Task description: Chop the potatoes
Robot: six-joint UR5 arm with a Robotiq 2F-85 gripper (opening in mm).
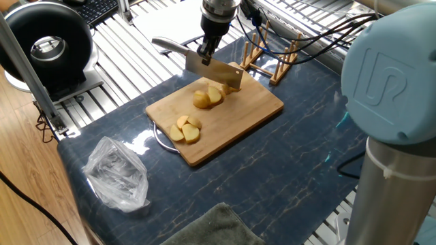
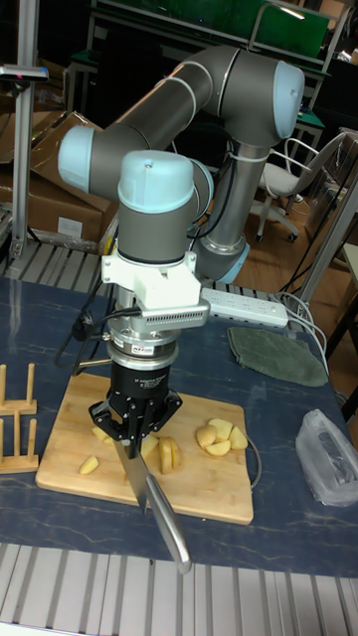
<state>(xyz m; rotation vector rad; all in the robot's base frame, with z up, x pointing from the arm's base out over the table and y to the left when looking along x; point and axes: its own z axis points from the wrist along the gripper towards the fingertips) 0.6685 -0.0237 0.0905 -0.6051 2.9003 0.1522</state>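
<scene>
Hand (image 1: 206, 51) vertical, knife (image 1: 211, 70) above potatoes (image 1: 207, 97)

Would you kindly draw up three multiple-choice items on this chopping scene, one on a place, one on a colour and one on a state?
1. Where do the potatoes lie?
A. on the bamboo board
B. in the plastic bag
C. on the grey cloth

2. What colour is the tabletop?
A. white
B. dark blue
C. red

3. What is the gripper doing?
A. hanging open
B. clamping the knife
C. clamping a potato

Answers: 1 A, pieces sit on the board; 2 B, marbled blue surface; 3 B, fingers shut on the knife.
</scene>
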